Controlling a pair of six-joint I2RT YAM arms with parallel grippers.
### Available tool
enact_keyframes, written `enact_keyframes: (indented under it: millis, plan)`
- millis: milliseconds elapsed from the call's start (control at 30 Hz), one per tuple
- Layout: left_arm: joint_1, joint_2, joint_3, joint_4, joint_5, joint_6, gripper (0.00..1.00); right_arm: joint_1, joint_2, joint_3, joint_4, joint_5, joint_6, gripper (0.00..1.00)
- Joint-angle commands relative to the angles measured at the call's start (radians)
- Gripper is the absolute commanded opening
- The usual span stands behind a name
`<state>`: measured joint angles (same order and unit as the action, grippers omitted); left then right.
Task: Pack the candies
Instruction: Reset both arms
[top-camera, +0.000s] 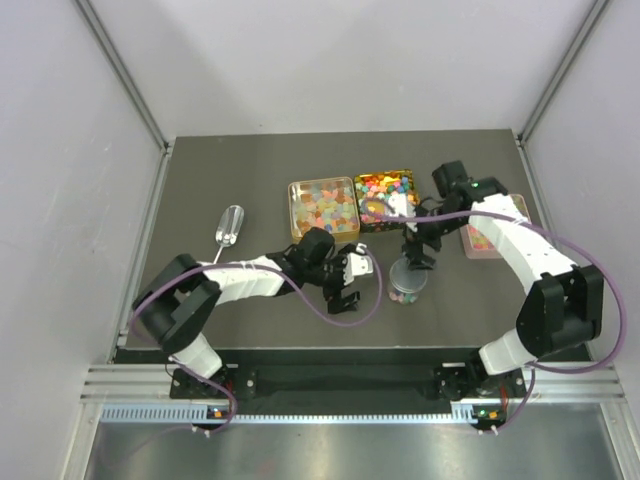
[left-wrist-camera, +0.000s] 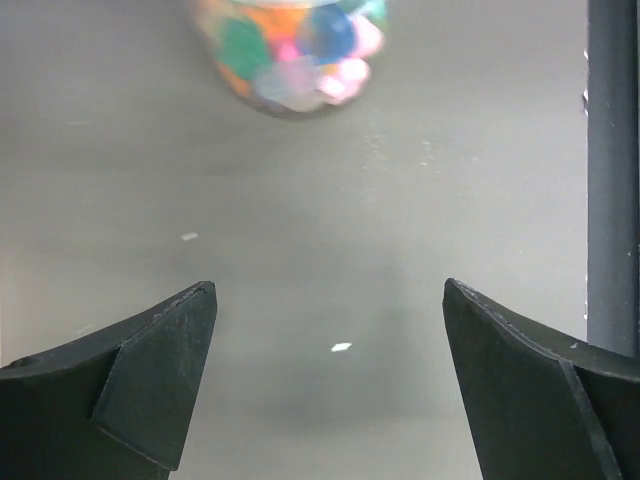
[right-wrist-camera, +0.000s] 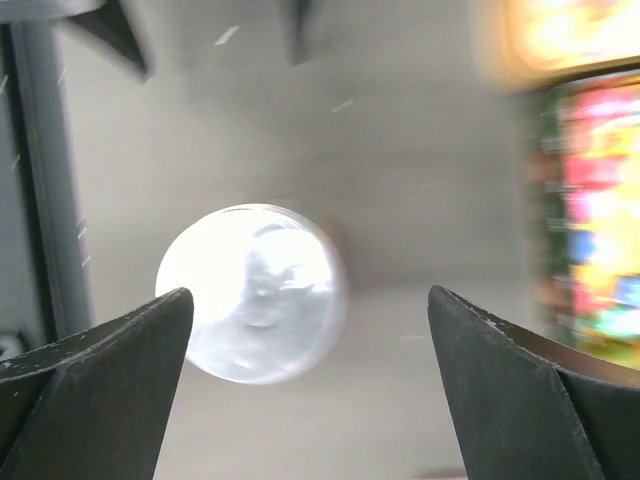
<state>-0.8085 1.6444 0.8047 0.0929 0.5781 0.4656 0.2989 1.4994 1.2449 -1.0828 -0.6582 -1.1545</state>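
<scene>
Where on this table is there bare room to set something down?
Bare: the far-left corner beyond the scoop, and the strip behind the trays. Crowded: the centre, where the left gripper and right gripper hang by the jar.

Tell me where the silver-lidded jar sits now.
Top view: the jar stands right of table centre, in front of the two candy trays, under the right gripper, with the left gripper just to its left.

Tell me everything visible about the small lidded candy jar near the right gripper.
The jar is small, round and clear, upright on the dark table, packed with mixed-colour candies. A shiny round silver lid caps it. It stands just in front of the candy trays, under the open right gripper.
</scene>
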Motion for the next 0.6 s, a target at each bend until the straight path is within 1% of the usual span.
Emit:
enact_keyframes:
  millis: [0, 100, 133, 167, 233, 267, 300, 333, 367, 400, 433, 467, 500, 533, 567]
  plan:
    - [0.008, -0.118, 0.079, -0.14, -0.096, -0.021, 0.99, -0.055, -0.015, 0.12, -0.008, -0.129, 0.058, 1.0]
    - [0.025, -0.159, 0.108, -0.202, -0.113, -0.022, 0.99, -0.067, -0.022, 0.111, -0.014, -0.149, 0.058, 1.0]
    - [0.032, -0.17, 0.119, -0.211, -0.118, -0.021, 0.99, -0.084, -0.039, 0.11, -0.011, -0.171, 0.074, 1.0]
    - [0.037, -0.187, 0.123, -0.222, -0.153, -0.021, 0.99, -0.099, -0.05, 0.11, 0.021, -0.184, 0.105, 1.0]
    - [0.048, -0.23, 0.136, -0.21, -0.239, -0.04, 0.99, -0.157, -0.089, 0.094, 0.113, -0.164, 0.308, 1.0]
    - [0.049, -0.242, 0.137, -0.165, -0.288, -0.048, 0.99, -0.187, -0.106, 0.082, 0.247, -0.147, 0.405, 1.0]
    - [0.055, -0.262, 0.142, -0.147, -0.41, -0.06, 0.99, -0.207, -0.122, 0.042, 0.333, -0.114, 0.619, 1.0]
    - [0.061, -0.267, 0.155, -0.127, -0.46, -0.094, 0.99, -0.219, -0.161, 0.013, 0.433, 0.104, 0.744, 1.0]
    - [0.072, -0.268, 0.165, -0.114, -0.507, -0.108, 0.99, -0.218, -0.183, -0.017, 0.627, 0.258, 0.862, 1.0]
    - [0.103, -0.262, 0.174, -0.101, -0.536, -0.125, 0.99, -0.216, -0.198, -0.057, 0.693, 0.408, 1.027, 1.0]
    - [0.123, -0.259, 0.192, -0.067, -0.613, -0.178, 0.99, -0.221, -0.203, -0.055, 0.714, 0.551, 1.041, 1.0]
    - [0.143, -0.256, 0.201, -0.056, -0.638, -0.215, 0.99, -0.222, -0.202, -0.049, 0.722, 0.581, 1.041, 1.0]
    - [0.197, -0.247, 0.214, -0.045, -0.652, -0.252, 0.99, -0.227, -0.2, -0.05, 0.731, 0.615, 1.049, 1.0]
    - [0.224, -0.242, 0.24, -0.044, -0.656, -0.321, 0.99, -0.236, -0.209, -0.059, 0.753, 0.64, 1.053, 1.0]
    - [0.248, -0.236, 0.254, -0.045, -0.658, -0.346, 0.99, -0.242, -0.212, -0.064, 0.758, 0.637, 1.049, 1.0]
